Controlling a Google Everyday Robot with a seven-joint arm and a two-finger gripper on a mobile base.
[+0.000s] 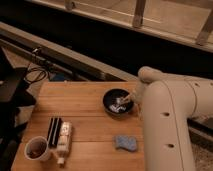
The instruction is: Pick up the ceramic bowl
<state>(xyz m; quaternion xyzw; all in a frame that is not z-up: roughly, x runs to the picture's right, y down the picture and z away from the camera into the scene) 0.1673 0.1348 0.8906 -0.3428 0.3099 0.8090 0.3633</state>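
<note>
Reaching over wooden table (85,102), white gripper (128,100) sat at right rim of round glossy black ceramic bowl (116,102), far-right corner; placement suggested rim pinch. Jaw opening: wide.

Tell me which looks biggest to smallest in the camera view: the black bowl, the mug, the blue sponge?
1. Ceramic bowl, the gripper at its right rim.
2. and 3. Mug and blue sponge look alike; unsure.
</note>
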